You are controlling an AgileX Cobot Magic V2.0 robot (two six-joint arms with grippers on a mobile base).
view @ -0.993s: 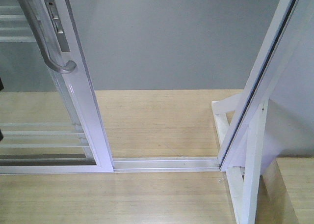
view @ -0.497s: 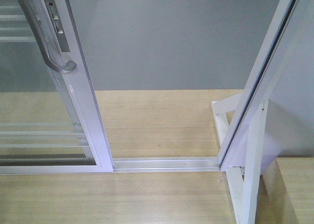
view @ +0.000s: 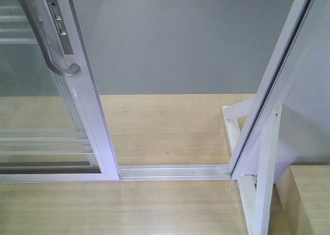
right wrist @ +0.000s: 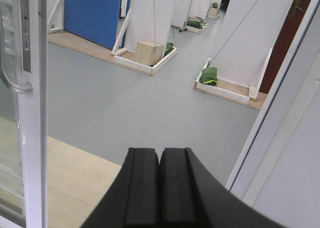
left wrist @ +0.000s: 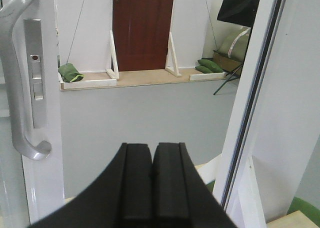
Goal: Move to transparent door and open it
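**Door slid aside, both grippers shut and empty in the gap**

The transparent door (view: 77,96) stands to the left of both grippers, its white stile and stacked glass bars pulled well away from the white jamb post (view: 273,85) on the right. Between them the floor track (view: 175,171) lies bare, with wooden flooring and then grey floor beyond. Judged from this, the opening step looks largely or wholly done; what remains, if anything, is a further push leftward on the stile, which would call for one arm to swing left and meet the frame or hook the pull.

The curved grey handle (left wrist: 17,78) sits up and to the left of the left gripper (left wrist: 151,180), near but apart from it, with the lock plate (left wrist: 35,73) just beside it. The left gripper's black pads are pressed together, pinching nothing and touching nothing.

The right gripper (right wrist: 159,188) is likewise closed flat and empty, pointing through the opening; the door's edge lies well to its left.
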